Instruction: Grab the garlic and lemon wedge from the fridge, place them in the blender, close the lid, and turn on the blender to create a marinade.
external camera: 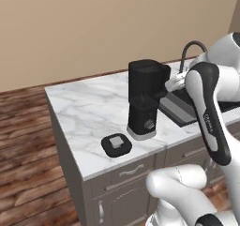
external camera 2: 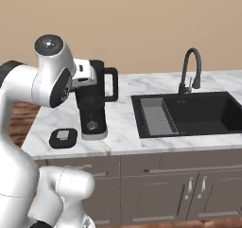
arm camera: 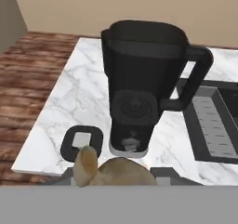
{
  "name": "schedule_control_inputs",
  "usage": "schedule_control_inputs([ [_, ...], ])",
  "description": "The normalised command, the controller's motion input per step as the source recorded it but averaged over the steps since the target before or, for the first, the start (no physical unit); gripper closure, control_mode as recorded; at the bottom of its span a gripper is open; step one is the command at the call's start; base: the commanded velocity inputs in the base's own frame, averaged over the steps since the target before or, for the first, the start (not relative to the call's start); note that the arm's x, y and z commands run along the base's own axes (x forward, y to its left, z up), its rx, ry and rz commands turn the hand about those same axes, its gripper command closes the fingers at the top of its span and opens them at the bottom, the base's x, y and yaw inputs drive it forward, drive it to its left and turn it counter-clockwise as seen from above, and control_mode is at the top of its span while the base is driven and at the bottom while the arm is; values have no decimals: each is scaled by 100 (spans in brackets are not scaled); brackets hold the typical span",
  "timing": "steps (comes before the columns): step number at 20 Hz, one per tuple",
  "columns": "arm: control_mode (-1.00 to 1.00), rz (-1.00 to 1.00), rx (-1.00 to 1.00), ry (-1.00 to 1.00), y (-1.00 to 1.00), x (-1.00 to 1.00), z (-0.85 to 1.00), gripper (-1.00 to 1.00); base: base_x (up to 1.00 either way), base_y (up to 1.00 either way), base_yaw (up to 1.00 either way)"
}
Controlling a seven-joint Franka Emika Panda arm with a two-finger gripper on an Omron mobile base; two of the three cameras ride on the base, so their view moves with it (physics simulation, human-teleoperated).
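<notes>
The garlic (arm camera: 122,173), a tan-brown lump, sits between my fingertips at the bottom of the hand view, and my gripper (arm camera: 111,177) is shut on it. The hand (external camera: 174,83) hovers just right of the black blender (external camera: 146,98) near the top of its jar; from the other side the hand (external camera 2: 85,75) overlaps the blender (external camera 2: 97,104). The blender (arm camera: 139,88) stands uncovered on the marble counter. Its lid (arm camera: 82,141), black with a grey centre, lies flat on the counter to its left (external camera: 116,144) (external camera 2: 63,137). The lemon wedge and the fridge are out of view.
A black sink (external camera 2: 189,113) with a grey rack and a dark curved faucet (external camera 2: 191,66) lies right of the blender. The marble counter (external camera: 84,108) ends at a left edge above the wooden floor (external camera: 23,140). Grey drawers (external camera 2: 156,170) run below.
</notes>
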Motion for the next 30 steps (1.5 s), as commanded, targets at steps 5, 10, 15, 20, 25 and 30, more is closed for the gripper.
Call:
schedule_control_inputs([
  [5, -100, 8, 0, -10, 0, 61, 46, 100, 0, 0, 0],
  [10, -100, 0, 0, 2, 0, 64, 8, 100, 0, 0, 0],
  [15, -100, 0, 0, 2, 1, 66, 0, 100, 0, 0, 0],
  [20, -100, 0, 0, 2, 15, 68, -7, 100, 0, 0, 0],
  [25, -100, 0, -1, 1, 29, 54, -28, 100, 0, 0, 0],
  [30, -100, 0, 0, 1, 23, 42, -40, 100, 0, 0, 0],
])
